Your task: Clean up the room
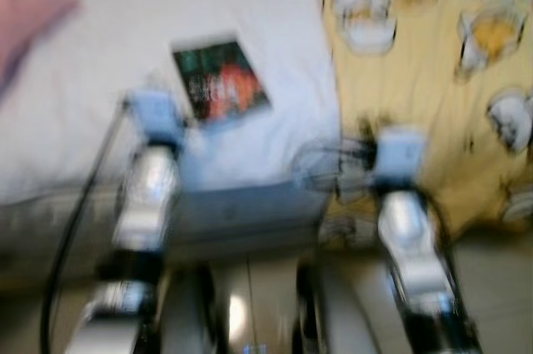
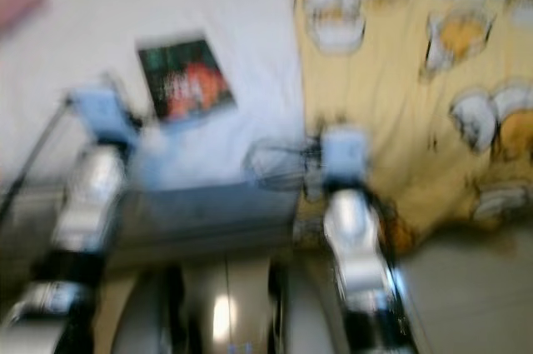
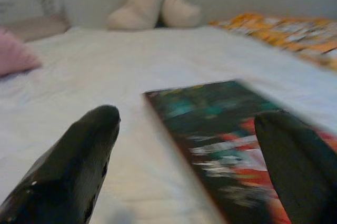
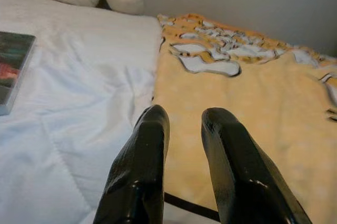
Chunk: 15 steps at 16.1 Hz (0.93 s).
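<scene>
The robot stands at the foot of a bed (image 1: 100,146) with both silver arms reaching over its covers; the head views are smeared with motion. Nearest the edge of the bed, the left gripper (image 3: 184,145) hovers low over the quilt, its 2 black fingers (image 3: 79,161) spread wide apart, a book (image 3: 231,134) lying to their right. The book has a dark cover with green and red print and lies flat on the bed, just beyond the left arm. The right gripper (image 4: 184,145) hangs over the seam where the white quilt meets a yellow blanket (image 4: 253,108) with grey and white patches; its 2 fingers stand close together with a narrow gap, holding nothing. A pink pillow (image 3: 16,55) lies on the bed, left of the book. At the far end of the bed, a cream plush toy (image 3: 152,2) leans against the wall.
</scene>
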Tool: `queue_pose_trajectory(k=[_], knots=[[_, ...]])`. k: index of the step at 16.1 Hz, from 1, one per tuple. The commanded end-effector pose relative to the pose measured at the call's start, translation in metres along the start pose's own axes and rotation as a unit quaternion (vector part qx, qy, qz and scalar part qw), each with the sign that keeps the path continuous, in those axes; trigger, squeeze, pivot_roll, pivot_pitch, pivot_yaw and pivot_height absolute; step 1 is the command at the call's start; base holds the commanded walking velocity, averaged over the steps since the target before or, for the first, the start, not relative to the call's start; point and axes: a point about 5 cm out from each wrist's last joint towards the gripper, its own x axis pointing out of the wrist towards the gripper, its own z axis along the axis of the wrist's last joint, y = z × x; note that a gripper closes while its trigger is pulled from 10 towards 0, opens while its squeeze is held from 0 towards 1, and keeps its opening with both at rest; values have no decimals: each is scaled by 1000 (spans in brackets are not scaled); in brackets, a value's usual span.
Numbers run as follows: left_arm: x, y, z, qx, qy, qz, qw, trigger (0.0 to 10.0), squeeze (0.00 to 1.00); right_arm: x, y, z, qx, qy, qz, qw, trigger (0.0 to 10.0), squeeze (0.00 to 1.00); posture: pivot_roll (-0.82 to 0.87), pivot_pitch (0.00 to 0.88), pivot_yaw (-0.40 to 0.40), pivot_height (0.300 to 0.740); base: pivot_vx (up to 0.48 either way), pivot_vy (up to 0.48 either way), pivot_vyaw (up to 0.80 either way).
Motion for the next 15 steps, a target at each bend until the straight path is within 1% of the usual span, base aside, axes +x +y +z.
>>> queue_pose_trajectory(k=[1,2,3,4,6,7,8,9,10,11,12,13,14,15], knots=[[13,-5,1,-56,36,15,998,10000,0,-4,-12,-5,-4,14,-16,1000,10000,0,-197,194,-5,592,0,0,0],[23,-3,1,-88,60,13,994,10000,0,-5,-12,-5,7,20,-15,1000,10000,0,-190,194,-9,592,0,0,0],[24,-3,1,-97,64,13,993,10000,0,-5,-12,-6,10,21,-15,1000,10000,0,-191,195,-9,592,0,0,0],[29,-6,-1,-122,84,1,989,10000,0,-8,-12,-7,11,25,-8,1000,10000,0,-194,196,-9,592,0,0,0],[35,-6,-3,-141,104,-6,984,10000,0,-11,-13,-7,9,27,-2,1000,10000,0,-206,202,-9,592,0,0,0],[39,-6,-8,-145,126,-7,981,10000,0,-13,-14,-9,7,31,0,1000,10000,0,-210,203,-8,592,0,0,0],[40,-7,-13,-142,144,-9,979,10000,0,-14,-14,-9,8,33,1,999,10000,0,-216,206,-7,592,0,0,0],[40,-12,-20,-130,168,-13,977,10000,0,-15,-13,-10,9,38,3,999,10000,0,-221,209,-5,592,0,0,0],[40,-19,-23,-133,178,-23,975,10000,0,-17,-12,-11,10,40,6,999,10000,0,-222,210,-2,592,0,0,0],[40,-21,-23,-140,179,-26,973,10000,0,-17,-12,-11,11,41,7,999,10000,0,-222,210,-2,592,0,0,0],[41,-28,-24,-178,185,-37,966,10000,0,-18,-12,-11,11,43,8,999,10000,0,-223,208,-1,592,0,0,0],[40,-38,-25,-222,192,-50,955,10000,0,-19,-12,-12,11,46,9,999,10000,0,-226,206,-2,592,0,0,0],[39,-45,-28,-227,201,-65,951,10000,0,-19,-12,-13,11,48,10,999,10000,0,-228,204,-2,592,0,0,0],[35,-49,-35,-208,223,-68,950,10000,0,-19,-12,-14,11,51,11,999,10000,0,-230,197,-2,592,0,0,0]])
